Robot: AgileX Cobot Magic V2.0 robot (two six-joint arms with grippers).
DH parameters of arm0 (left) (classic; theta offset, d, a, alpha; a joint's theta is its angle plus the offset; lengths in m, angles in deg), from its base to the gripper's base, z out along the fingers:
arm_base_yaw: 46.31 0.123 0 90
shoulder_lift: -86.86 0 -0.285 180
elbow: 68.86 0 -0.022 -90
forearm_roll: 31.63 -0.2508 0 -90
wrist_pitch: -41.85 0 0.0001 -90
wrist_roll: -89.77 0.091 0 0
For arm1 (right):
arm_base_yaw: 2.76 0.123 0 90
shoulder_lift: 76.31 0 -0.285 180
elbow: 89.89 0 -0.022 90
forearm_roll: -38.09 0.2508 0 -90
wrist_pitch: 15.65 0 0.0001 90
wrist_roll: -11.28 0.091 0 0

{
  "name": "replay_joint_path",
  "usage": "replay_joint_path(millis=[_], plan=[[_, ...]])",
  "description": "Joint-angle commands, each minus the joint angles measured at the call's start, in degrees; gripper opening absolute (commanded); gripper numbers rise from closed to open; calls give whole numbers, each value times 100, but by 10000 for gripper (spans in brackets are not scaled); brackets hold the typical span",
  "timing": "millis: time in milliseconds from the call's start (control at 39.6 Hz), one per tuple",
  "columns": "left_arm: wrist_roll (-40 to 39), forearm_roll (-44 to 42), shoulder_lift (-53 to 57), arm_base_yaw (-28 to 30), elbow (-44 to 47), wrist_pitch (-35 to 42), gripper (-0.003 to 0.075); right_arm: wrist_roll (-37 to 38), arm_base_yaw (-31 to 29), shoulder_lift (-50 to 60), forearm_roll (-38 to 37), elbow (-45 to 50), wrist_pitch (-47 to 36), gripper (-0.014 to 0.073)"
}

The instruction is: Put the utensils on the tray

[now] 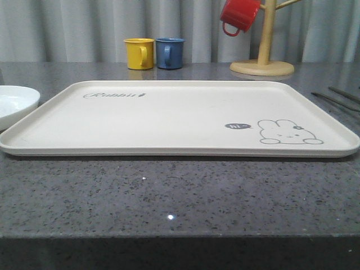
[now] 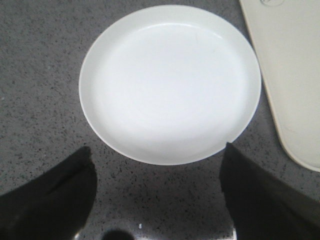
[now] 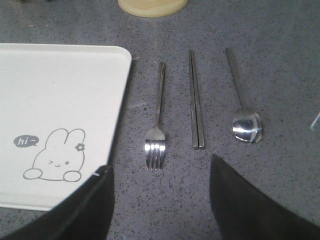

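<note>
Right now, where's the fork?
In the right wrist view, the fork lies on the grey counter between the tray edge and the chopsticks, off the tray, to the robot's right.

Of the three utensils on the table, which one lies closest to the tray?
The fork. It lies right beside the tray edge; the chopsticks come next, and the spoon is farthest. All three rest on the table.

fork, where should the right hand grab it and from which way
Probably mid-handle, from straight above. The fork lies flat on the counter beside the tray, so only a top-down pinch across its thin handle is open. The handle runs straight, with bare counter on both sides: the tray edge on one, the chopsticks on the other. The right hand hangs open near the tines.
</note>
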Motion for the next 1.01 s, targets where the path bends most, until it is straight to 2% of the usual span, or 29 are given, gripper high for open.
replay_joint_path(millis=[0, 151, 379, 530, 631, 783, 984], plan=[[-30, -14, -471, 107, -382, 129, 503, -38, -42, -56, -59, -167, -406, 454], [14, 332, -1062, 853, -604, 78, 503, -38, -42, -56, -59, -167, -406, 454], [1248, 2040, -1894, 2036, -665, 267, 503, -38, -42, -56, -59, -167, -406, 454], [2053, 3134, -2397, 2453, -665, 415, 500, -38, -42, -56, -59, -167, -406, 454], [2288, 3518, -2682, 2504, -665, 516, 479, -38, -42, -56, -59, -167, -406, 454], [2623, 4066, -2949, 2504, -665, 676, 403, -38, -42, -56, -59, -167, -406, 454], [2619, 4073, -3080, 2504, -675, 717, 206, -38, -42, -56, -59, -167, -406, 454]])
